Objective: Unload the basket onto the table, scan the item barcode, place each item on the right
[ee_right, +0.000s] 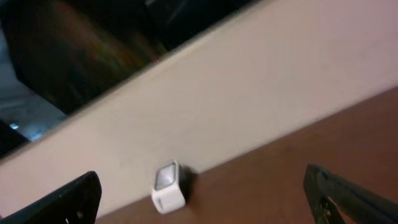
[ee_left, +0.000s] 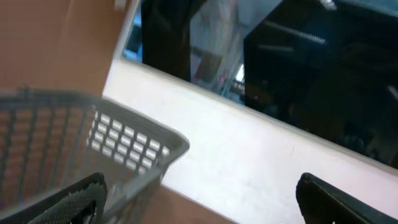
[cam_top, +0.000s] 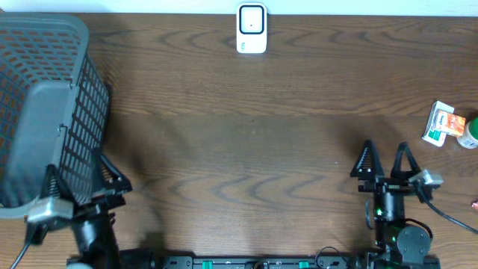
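Note:
A white barcode scanner stands at the table's far edge, middle; the right wrist view shows the scanner small, against the pale wall. The item, a white and orange box, lies at the right edge beside a green and white container. My right gripper sits near the front, left of and nearer than the box, open and empty. My left gripper is at the front left next to the basket, open with nothing between its fingers.
A large grey mesh basket fills the left end of the table, and its rim shows close in the left wrist view. A small pink thing peeks in at the right edge. Brown wooden tabletop lies between the arms.

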Robot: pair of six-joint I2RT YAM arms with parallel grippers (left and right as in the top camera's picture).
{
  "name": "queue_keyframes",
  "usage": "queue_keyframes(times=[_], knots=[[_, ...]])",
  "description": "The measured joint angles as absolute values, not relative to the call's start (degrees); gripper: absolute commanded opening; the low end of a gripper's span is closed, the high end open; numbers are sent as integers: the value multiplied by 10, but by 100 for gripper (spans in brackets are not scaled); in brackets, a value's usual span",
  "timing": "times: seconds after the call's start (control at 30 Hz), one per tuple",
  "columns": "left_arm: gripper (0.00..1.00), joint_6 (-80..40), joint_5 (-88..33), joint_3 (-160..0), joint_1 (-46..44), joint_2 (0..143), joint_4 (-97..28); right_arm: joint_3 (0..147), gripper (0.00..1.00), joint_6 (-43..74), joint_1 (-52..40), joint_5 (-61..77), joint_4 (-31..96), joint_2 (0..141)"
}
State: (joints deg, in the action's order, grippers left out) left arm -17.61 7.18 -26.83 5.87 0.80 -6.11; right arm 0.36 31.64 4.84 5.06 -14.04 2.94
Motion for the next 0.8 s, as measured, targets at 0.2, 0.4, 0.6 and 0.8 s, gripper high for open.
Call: queue_keyframes(times=[0.2, 0.4, 0.6, 0.8], knots=[[97, -199, 72, -205, 59, 8, -42, 4, 99, 316, 48, 51, -47, 29], [97, -208, 72, -163, 59, 8, -38, 4, 99, 316, 48, 48, 21, 29], [97, -210, 72, -108, 59, 8, -38, 4, 99, 316, 48, 34, 38, 30], [97, -210, 72, -68, 59, 8, -23, 4, 99, 316, 48, 25, 39, 30]])
